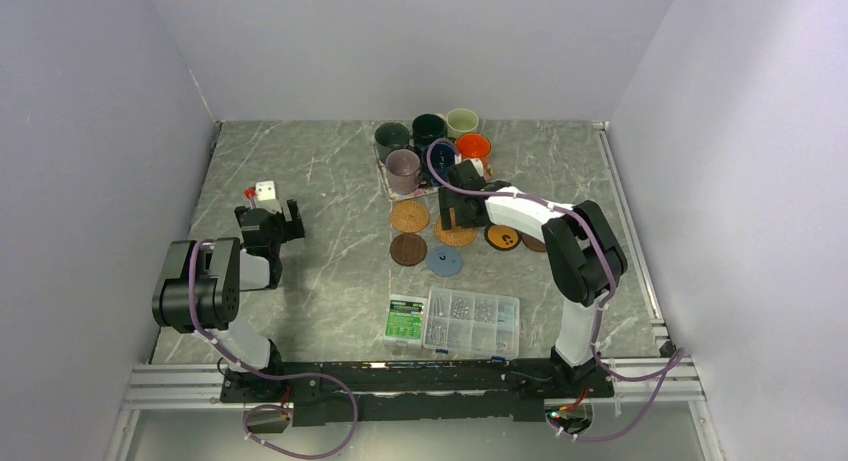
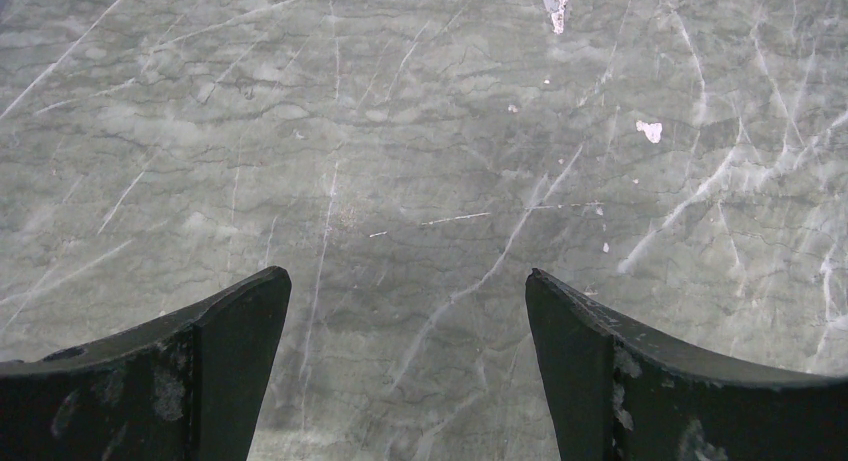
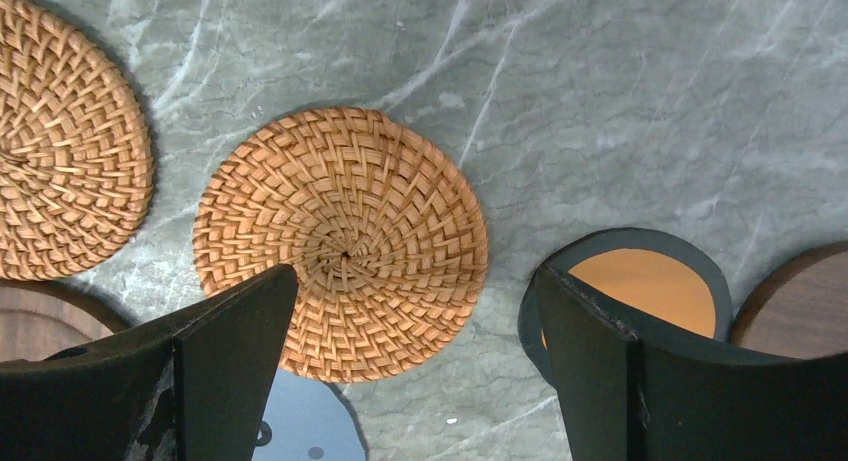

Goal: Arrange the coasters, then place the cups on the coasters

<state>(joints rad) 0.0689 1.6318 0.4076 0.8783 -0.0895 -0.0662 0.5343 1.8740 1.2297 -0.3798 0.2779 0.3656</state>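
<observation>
Six cups stand bunched at the back: dark grey-green (image 1: 392, 138), dark teal (image 1: 428, 129), pale cream (image 1: 462, 121), orange (image 1: 473, 146), mauve-grey (image 1: 403, 168), and navy (image 1: 441, 158) partly behind a cable. In front lie the coasters: two woven tan (image 1: 409, 216) (image 3: 340, 243), dark brown (image 1: 407, 249), light blue (image 1: 445, 260), black with orange (image 1: 502, 237), and another brown (image 3: 800, 301) half under the arm. My right gripper (image 3: 412, 281) hangs open above the second woven coaster, holding nothing. My left gripper (image 2: 407, 276) stands open over bare marble at the left (image 1: 270, 221).
The cups sit on a floral tray (image 1: 383, 173). A clear plastic screw box (image 1: 472, 321) and a green packet (image 1: 405, 318) lie near the front edge. A small white and red piece is part of the left gripper. Grey walls enclose the table.
</observation>
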